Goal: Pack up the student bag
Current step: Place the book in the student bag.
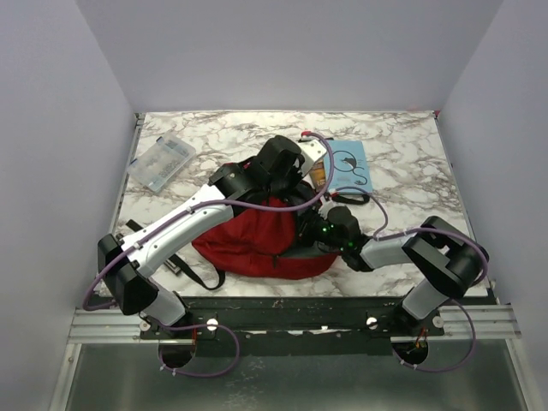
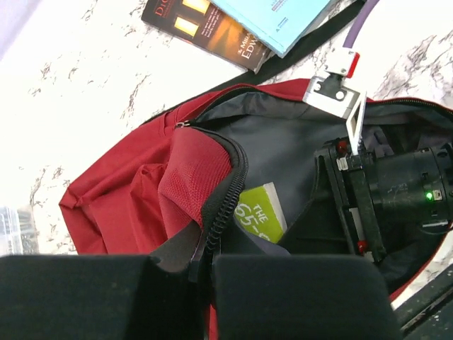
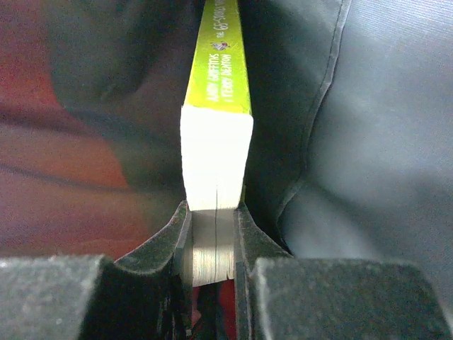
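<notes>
The student bag (image 1: 257, 244) is soft dark red fabric with a grey lining and a coarse black zipper. It lies slumped mid-counter (image 1: 402, 145), a smooth white surface veined grey like marble. The left gripper (image 2: 205, 273) has its jaws pinched together on the bag's zipper edge, and the bag's mouth gapes. Both wrist views look inside the bag: there the right gripper (image 3: 212, 244) has its jaws clamped on the white page block of a lime-green paperback (image 3: 216, 142). The overhead view shows a clear plastic case (image 1: 163, 161) beyond the bag's left side. A flat light blue book (image 1: 351, 163) lies beyond its right side, with a dark glossy book (image 2: 205, 28) just beside it. Plain pale walls enclose the counter.
</notes>
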Action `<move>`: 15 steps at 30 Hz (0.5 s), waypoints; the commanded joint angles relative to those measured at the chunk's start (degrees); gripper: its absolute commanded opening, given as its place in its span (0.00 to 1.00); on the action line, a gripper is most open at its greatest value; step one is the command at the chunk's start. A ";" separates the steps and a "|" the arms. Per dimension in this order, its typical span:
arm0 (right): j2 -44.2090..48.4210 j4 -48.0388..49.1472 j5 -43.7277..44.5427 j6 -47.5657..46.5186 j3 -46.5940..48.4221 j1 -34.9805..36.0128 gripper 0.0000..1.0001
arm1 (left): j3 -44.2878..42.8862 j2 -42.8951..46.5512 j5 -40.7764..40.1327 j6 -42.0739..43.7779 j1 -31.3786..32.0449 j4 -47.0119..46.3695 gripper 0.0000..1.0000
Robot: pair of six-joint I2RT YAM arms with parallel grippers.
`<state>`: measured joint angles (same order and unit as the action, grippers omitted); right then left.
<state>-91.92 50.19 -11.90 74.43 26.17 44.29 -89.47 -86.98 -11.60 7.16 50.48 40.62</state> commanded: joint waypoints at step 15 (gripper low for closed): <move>3.97 -31.72 -9.44 -24.43 9.78 -7.09 0.67 | 30.28 18.68 2.40 -0.41 0.32 -23.26 0.00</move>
<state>-97.12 37.19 -21.30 60.90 34.57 40.32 -64.77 -70.83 -7.90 9.30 50.65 24.18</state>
